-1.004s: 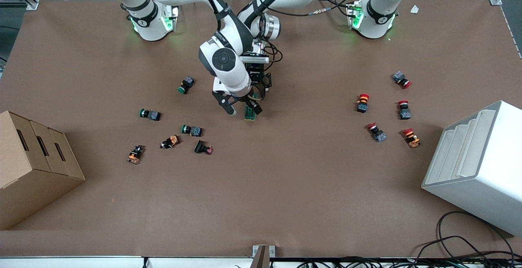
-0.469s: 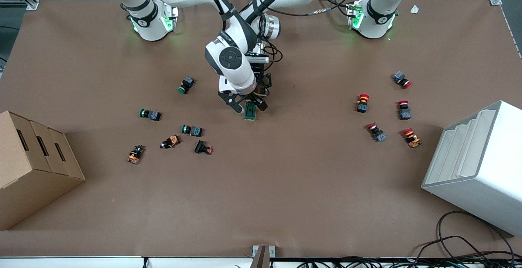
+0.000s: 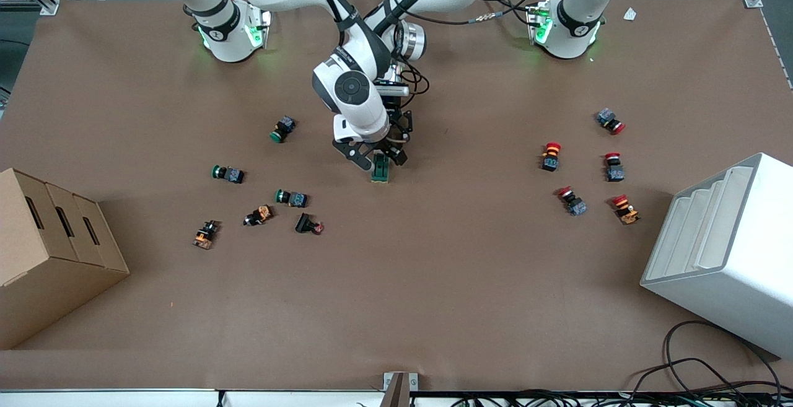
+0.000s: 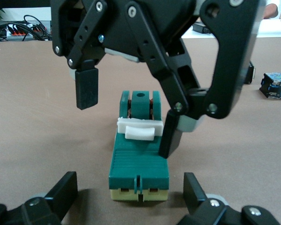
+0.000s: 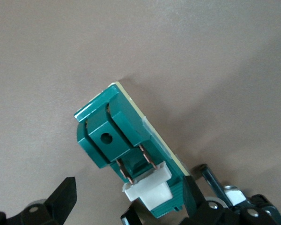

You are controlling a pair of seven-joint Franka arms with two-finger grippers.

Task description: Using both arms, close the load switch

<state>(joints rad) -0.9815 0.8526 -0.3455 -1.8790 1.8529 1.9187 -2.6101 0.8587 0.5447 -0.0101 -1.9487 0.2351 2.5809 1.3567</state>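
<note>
Switch [image 3: 381,170] lies flat on the brown worktop [image 3: 433,283] near its middle, a dark green block with a white lever [image 4: 136,128] across its top. Both hands are gathered at it. The right hand [image 3: 370,160] hangs low over the switch with its fingers spread wide; in the left wrist view one fingertip [image 4: 169,137] rests against the switch's side just by the lever, while the other [image 4: 87,89] hangs apart from the block, off the worktop. The left hand [image 4: 130,188] sits low at the switch's cream-coloured end, also wide, one finger on each side of the block and neither touching it.

Green-capped buttons [image 3: 228,173] lie scattered toward the right arm's end of the worktop, near a cardboard box [image 3: 49,252]. Red-capped buttons [image 3: 550,156] lie toward the left arm's end, near a white rack [image 3: 725,252].
</note>
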